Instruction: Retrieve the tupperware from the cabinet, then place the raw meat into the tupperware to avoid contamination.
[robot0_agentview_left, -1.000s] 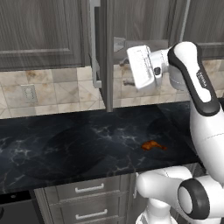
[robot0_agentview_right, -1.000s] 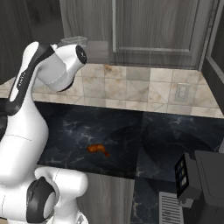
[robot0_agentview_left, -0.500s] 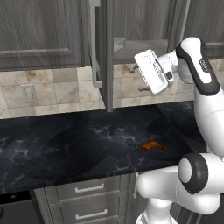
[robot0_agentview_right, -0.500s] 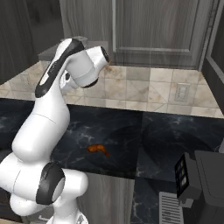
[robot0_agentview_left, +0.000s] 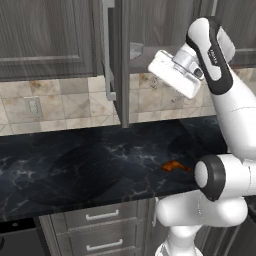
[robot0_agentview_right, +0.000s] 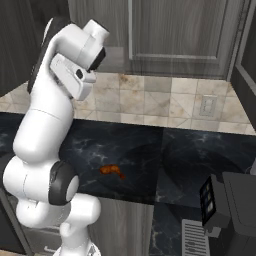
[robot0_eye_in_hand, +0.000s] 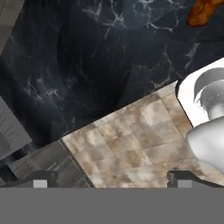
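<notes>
**Operator:** State the gripper condition and position.

**Technician:** The gripper (robot0_eye_in_hand: 111, 179) is released: its jaws stand wide apart with nothing between them. In the left base view the hand is raised in front of the open cabinet (robot0_agentview_left: 150, 20), just below its bottom edge. The hand camera looks down over the table to the tiled floor.

**Operator:** Where are the task items?

**Technician:** A pale grey item, judged to be the tupperware (robot0_agentview_left: 136, 50), sits low inside the cabinet, just right of the open door (robot0_agentview_left: 119, 75). It is too small to confirm its shape. The raw meat (robot0_agentview_left: 173, 166) lies bare on the dark marble table, well below the cabinet and well apart from the container.

**Operator:** Why this arrangement?

**Technician:** The container must come out first, so the meat is left untouched. Jaws spread at shelf height suit a reach for the container.

**Operator:** Obstructions?

**Technician:** The door projects edge-on toward the robot, its bar handle (robot0_agentview_left: 106, 55) facing left. It bounds the opening on that side, so any approach should stay to its right. The cabinet's bottom edge lies close above the hand. A wall outlet (robot0_agentview_left: 33, 106) and the lower drawers (robot0_agentview_left: 102, 216) are well clear of the path.
</notes>
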